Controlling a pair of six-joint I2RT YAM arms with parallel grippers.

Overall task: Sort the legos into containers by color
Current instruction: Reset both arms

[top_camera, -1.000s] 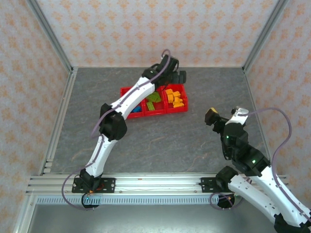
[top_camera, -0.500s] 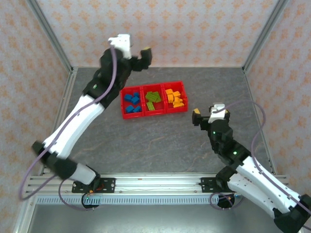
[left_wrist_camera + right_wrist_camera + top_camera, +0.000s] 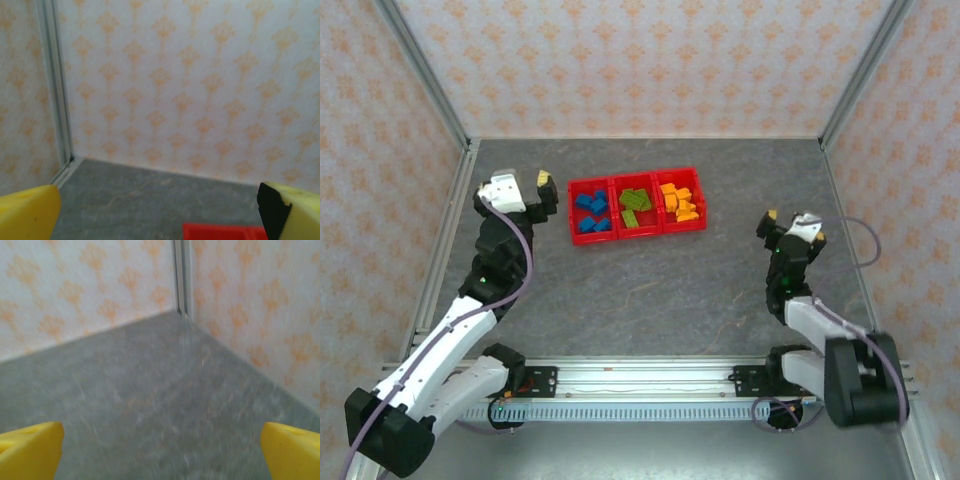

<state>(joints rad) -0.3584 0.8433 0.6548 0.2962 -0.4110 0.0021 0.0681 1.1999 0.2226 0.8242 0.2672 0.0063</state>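
Yellow pads [image 3: 25, 212] of the left gripper [image 3: 512, 189] stand wide apart in the bottom corners of its wrist view, cut off by the frame, with a red sliver of the containers [image 3: 636, 179] between them. The right gripper [image 3: 794, 226], right of centre, gapes likewise over blurred floor [image 3: 150, 390]. Farther back, upper centre, the legos [image 3: 634, 207] lie in the bins: blue, green, orange, too small to count.
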